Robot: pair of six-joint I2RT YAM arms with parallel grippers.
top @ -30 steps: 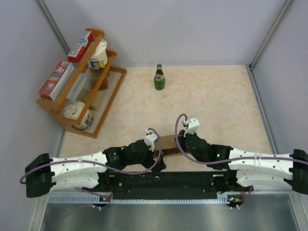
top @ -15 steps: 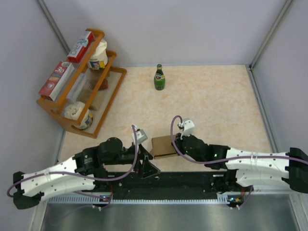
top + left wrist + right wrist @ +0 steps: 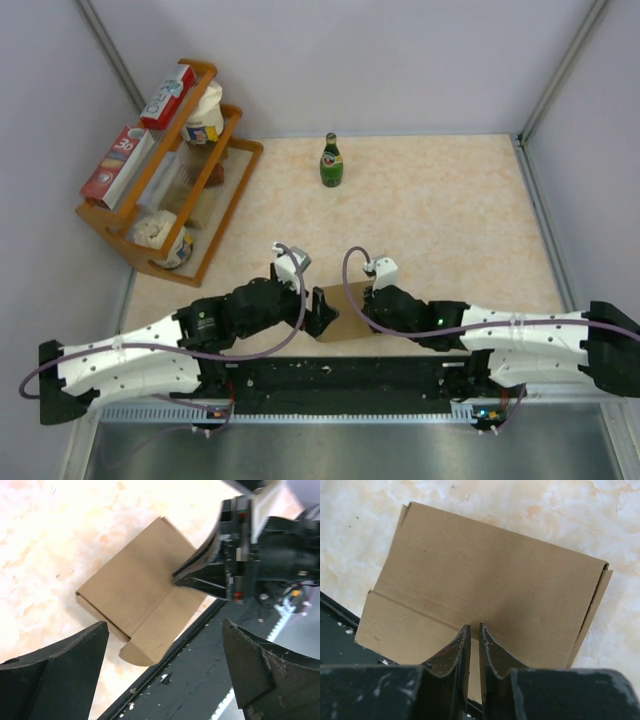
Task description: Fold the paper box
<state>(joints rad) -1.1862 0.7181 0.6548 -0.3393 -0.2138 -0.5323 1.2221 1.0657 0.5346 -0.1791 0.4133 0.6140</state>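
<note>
1. Pale marbled tabletop (image 3: 450,220) carries the paper box (image 3: 345,312) at its near edge, about centre. Its near flap hangs over the black base rail (image 3: 340,375).
2. I judge the box light: thin brown cardboard, stiff across the panels, ready to bend at the creases, and likely to skate on this smooth top. A hard pinch would dent it. I would take a free flap by its edge beside a crease while the other claw pins the main panel.
3. My right claw (image 3: 474,627) has its fingers almost together and seems to nip the box at the crease on its right side.
4. My left claw (image 3: 162,627) is spread wide and holds nothing, hovering at the box's left end.
5. At the far left, a wooden rack (image 3: 240,150) holds red-and-white boxes (image 3: 168,95) and white tubs (image 3: 205,115). I cannot see what the tubs contain.
6. A green bottle (image 3: 331,160) stands far back, about centre, well apart from the box.
</note>
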